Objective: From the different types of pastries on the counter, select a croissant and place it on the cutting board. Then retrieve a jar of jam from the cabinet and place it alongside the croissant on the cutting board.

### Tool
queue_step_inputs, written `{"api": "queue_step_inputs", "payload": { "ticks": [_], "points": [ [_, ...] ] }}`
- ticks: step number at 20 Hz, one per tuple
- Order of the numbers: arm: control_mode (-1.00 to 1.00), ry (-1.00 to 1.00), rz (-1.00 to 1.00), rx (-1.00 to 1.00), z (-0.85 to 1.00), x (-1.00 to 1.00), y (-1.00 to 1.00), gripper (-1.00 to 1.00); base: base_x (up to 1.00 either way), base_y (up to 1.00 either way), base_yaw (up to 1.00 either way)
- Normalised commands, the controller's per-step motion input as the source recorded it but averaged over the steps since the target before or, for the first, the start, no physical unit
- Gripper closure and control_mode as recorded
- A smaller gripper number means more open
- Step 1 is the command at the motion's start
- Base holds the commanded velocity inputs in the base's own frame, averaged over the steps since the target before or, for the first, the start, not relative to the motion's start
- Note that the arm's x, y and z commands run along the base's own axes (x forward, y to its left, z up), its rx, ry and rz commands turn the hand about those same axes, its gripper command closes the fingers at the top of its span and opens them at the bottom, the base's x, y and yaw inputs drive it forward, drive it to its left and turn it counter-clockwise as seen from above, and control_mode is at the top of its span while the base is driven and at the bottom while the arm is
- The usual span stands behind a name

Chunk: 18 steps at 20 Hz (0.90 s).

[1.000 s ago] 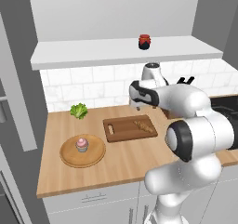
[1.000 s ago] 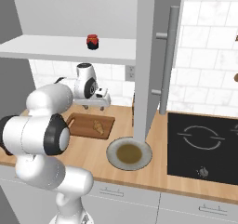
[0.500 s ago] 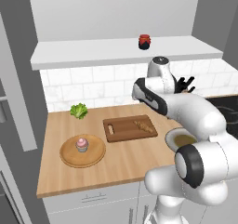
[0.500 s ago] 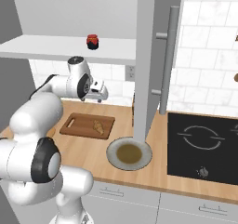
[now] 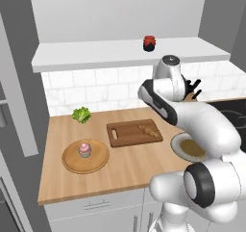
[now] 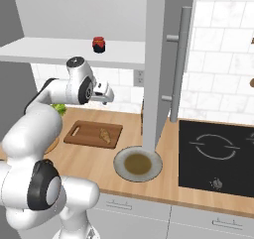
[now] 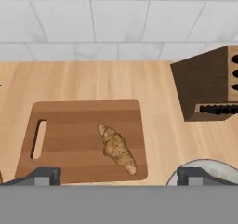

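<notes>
The croissant (image 7: 117,149) lies on the dark-brown cutting board (image 7: 69,139), toward the end away from the slot handle; both also show on the counter, the croissant (image 5: 146,129) on the board (image 5: 127,135). My gripper (image 7: 119,177) hangs well above the board, open, fingertips (image 7: 44,176) wide apart with nothing between them. From the right base, the gripper (image 6: 107,94) is in the air below the cabinet (image 6: 54,52). The jar of jam (image 5: 149,43), near-black with a red lid, stands on the cabinet shelf, higher than the hand. The pink cupcake (image 5: 85,149) sits apart.
The cupcake rests on a round light-wood tray (image 5: 72,164) at the counter's left. A green lettuce (image 5: 81,114) lies near the wall. A knife block (image 7: 204,86) stands right of the board, with a plate (image 6: 137,164) in front. A grey panel (image 6: 158,59) rises beside the hob (image 6: 218,153).
The arm has swung and its elbow has shifted, and the hand has risen a little above the board. The croissant stays on the board and the jar on the shelf.
</notes>
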Motion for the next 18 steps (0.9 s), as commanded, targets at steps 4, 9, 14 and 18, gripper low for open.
{"api": "queue_step_inputs", "payload": {
  "ticks": [4,9,14,18],
  "points": [
    [-1.00,-0.11,0.00,0.00,0.81,-0.10,0.00,-1.00,0.00,0.00,0.00],
    [-1.00,-0.07,0.00,0.01,0.61,-0.12,0.01,-1.00,0.00,0.00,0.00],
    [-1.00,-0.11,0.00,0.05,0.61,-0.02,0.00,-1.00,0.00,0.00,0.00],
    [-1.00,-0.20,0.00,0.02,0.62,0.00,0.01,-1.00,0.00,0.00,0.00]
  ]
}}
